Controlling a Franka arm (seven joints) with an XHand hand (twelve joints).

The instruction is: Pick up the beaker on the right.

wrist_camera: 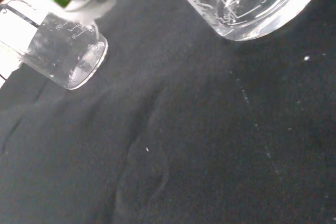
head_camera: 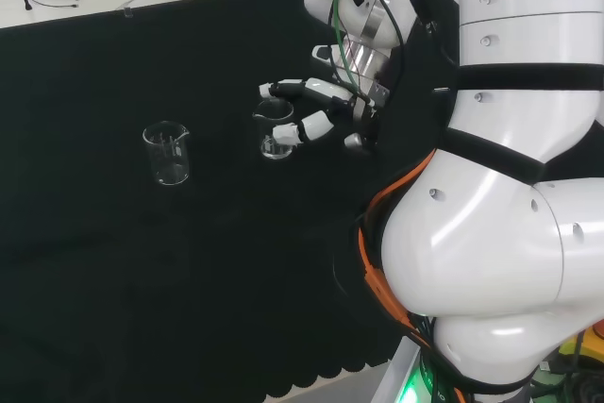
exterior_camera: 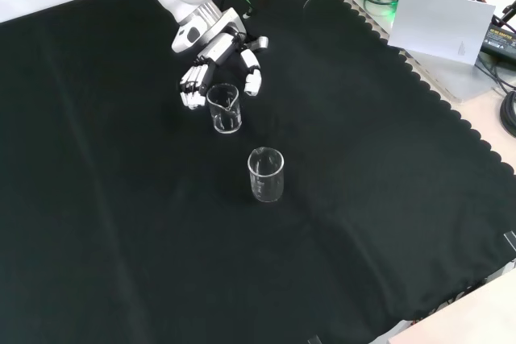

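Observation:
Two clear glass beakers stand upright on the black cloth. In the head view, the right beaker (head_camera: 275,129) sits between the fingers and thumb of the hand (head_camera: 326,92), and the left beaker (head_camera: 167,153) stands apart. The front view shows the hand (exterior_camera: 216,54) coming in from the top. Its fingers (exterior_camera: 192,88) lie on one side of the near beaker (exterior_camera: 225,108) and its thumb on the other, fairly straight and not curled round the glass. The second beaker (exterior_camera: 266,175) stands lower in that view. The wrist view shows the close beaker (wrist_camera: 247,3) large and the other beaker (wrist_camera: 68,56) smaller.
The arm's big white links (head_camera: 510,186) stand at the right of the head view. The cloth's scalloped edge (exterior_camera: 435,94) runs along the right of the front view, with a white sheet (exterior_camera: 439,26) and cables beyond it.

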